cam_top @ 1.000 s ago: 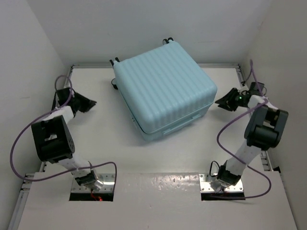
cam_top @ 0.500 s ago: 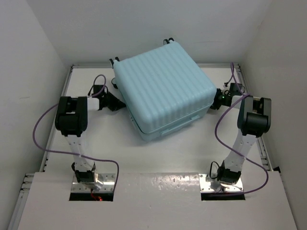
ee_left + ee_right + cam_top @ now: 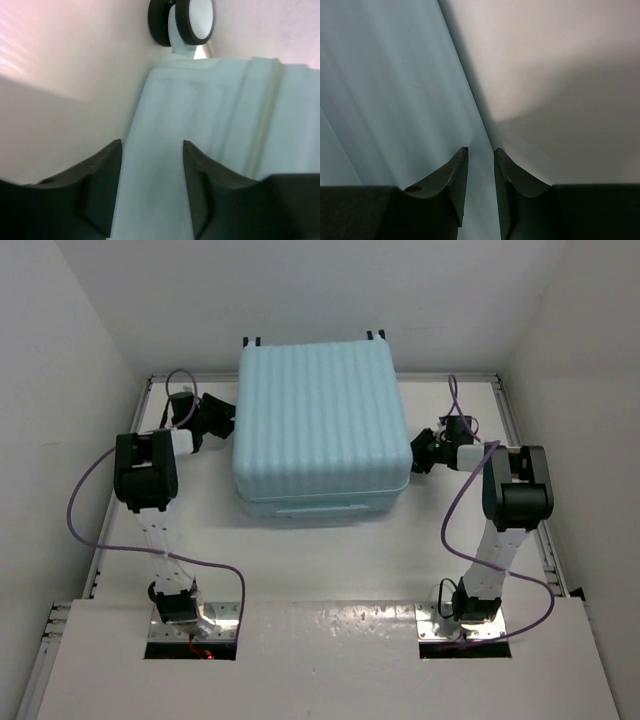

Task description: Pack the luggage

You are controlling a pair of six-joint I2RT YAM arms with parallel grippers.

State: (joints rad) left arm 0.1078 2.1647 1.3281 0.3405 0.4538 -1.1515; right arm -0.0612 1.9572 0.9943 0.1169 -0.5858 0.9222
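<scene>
**Closed luggage flat between the two sets of jaws**

The luggage point(image 3: 320, 420) lies shut on the worktop point(image 3: 330, 560), ribbed shell up. It sits directly between the two sets of jaws, with its wheels point(image 3: 250, 341) on the side away from the arm bases.

The left jaws are at the case's left side, close to its far corner. They stand moderately apart, and nothing is gripped between the fingers point(image 3: 100, 190). In the left wrist view, the pale shell point(image 3: 215, 125) fills the space ahead of the tips and off to one side. One black wheel point(image 3: 182, 22) shows straight ahead, beyond the shell's corner.

The right jaws are at the case's right side, about midway along it. They are narrow, with only a thin slit between the fingers point(image 3: 455, 180), and nothing shows in that slit. The tips point along the line where the shell point(image 3: 380, 90) meets the worktop point(image 3: 560, 75). Whether they touch the shell cannot be told.
</scene>
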